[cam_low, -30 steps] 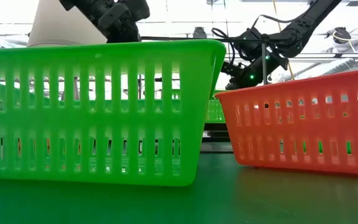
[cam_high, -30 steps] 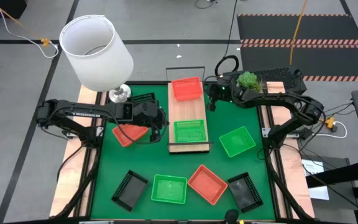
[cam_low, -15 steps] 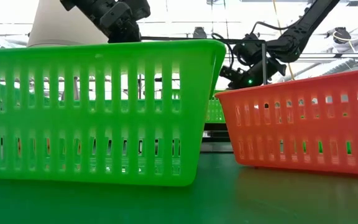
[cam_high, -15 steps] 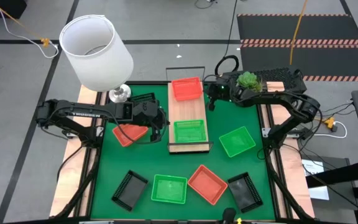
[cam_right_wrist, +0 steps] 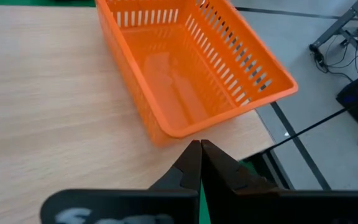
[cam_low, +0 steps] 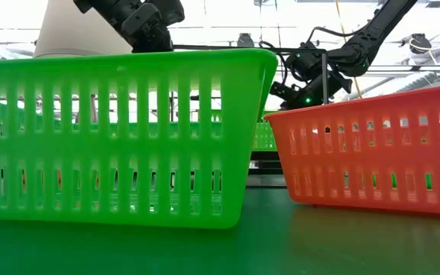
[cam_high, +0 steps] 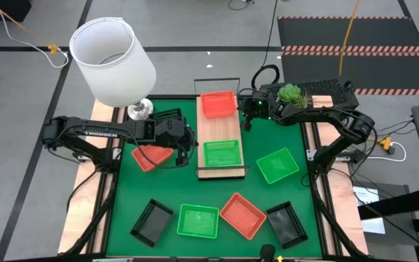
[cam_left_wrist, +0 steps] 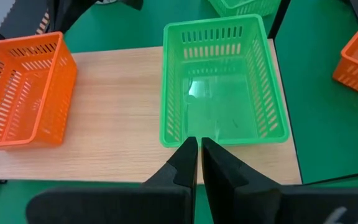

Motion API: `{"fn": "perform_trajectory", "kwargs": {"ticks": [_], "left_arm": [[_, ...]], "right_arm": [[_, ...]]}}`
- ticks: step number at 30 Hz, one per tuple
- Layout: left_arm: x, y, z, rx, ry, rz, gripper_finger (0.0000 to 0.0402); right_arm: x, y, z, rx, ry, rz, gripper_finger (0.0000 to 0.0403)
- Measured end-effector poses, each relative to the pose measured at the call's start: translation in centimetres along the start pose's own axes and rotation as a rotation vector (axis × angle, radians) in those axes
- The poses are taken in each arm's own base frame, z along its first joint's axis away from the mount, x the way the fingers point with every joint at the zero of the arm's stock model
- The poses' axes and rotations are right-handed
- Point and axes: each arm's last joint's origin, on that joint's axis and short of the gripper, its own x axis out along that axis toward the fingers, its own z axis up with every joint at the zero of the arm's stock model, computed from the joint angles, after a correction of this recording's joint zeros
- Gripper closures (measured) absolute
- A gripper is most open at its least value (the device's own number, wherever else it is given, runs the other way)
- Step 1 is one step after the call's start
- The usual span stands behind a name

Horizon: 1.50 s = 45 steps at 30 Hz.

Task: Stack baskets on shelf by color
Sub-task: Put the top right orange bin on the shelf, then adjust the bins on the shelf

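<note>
From above, the long light-wood shelf with black wire ends [cam_high: 220,138] carries one orange-red slatted plastic basket [cam_high: 218,103] at its far end and one bright green slatted basket [cam_high: 222,153] at its near end, bare plank between them. The left gripper [cam_high: 189,143] hangs at the shelf's left edge, beside the green basket; another orange-red basket [cam_high: 151,156] lies just behind it on the green mat [cam_high: 173,191]. The right gripper [cam_high: 247,109] sits just off the shelf's right edge, next to the shelved orange-red one. Loose baskets lie nearer the front: two green, one orange-red, two black. A big white lamp [cam_high: 113,61] stands beyond the left arm, a small potted plant [cam_high: 290,93] by the right.

At table height two front baskets fill the view; both arms only show above them.

Past the left wrist, the fingers [cam_left_wrist: 185,162] are nearly together, holding nothing, tips near the green basket's rim.

Past the right wrist, the fingers are pressed together, empty, just short of the orange-red basket's corner.

I'd guess the next fetch is the orange-red basket behind the left gripper; it should open wide, take one wall squarely, and lift clear of the wire frame.
</note>
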Motion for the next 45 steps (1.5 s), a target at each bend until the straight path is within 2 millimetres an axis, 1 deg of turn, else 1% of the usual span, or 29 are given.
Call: {"fn": "perform_trajectory", "kwargs": {"ticks": [21, 25, 29, 33, 37, 39, 42, 45], "left_arm": [[0.0, 0.0, 0.0, -0.005, 0.002, 0.000, 0.0376], [0.0, 0.0, 0.0, -0.002, 0.003, 0.000, 0.0376], [0.0, 0.0, -0.1, -0.002, 0.005, -0.001, 0.0376], [0.0, 0.0, -0.1, -0.004, 0.012, -0.002, 0.0376], [0.0, 0.0, -0.2, -0.010, 0.020, -0.002, 0.0376], [0.0, 0.0, -0.2, -0.015, 0.020, -0.002, 0.0376], [0.0, 0.0, -0.2, -0.033, 0.019, -0.002, 0.0376], [0.0, -0.2, -0.2, -0.061, 0.019, -0.006, 0.0376]], "right_arm": [[-0.1, 0.5, 0.1, 0.012, 0.000, 0.038, 0.0403], [-1.1, 0.7, 0.4, 0.022, 0.016, 0.050, 0.0403], [-2.8, 1.2, 0.9, 0.044, 0.042, 0.078, 0.0403], [-5.0, 2.3, 1.1, 0.084, 0.111, 0.134, 0.0403], [-7.1, 4.1, 0.9, 0.108, 0.206, 0.209, 0.0403], [-7.9, 5.1, 1.0, 0.106, 0.223, 0.244, 0.0403], [-8.8, 6.9, 0.8, 0.091, 0.194, 0.292, 0.0403], [-9.1, 8.6, -0.3, 0.086, 0.187, 0.337, 0.0403]]}}
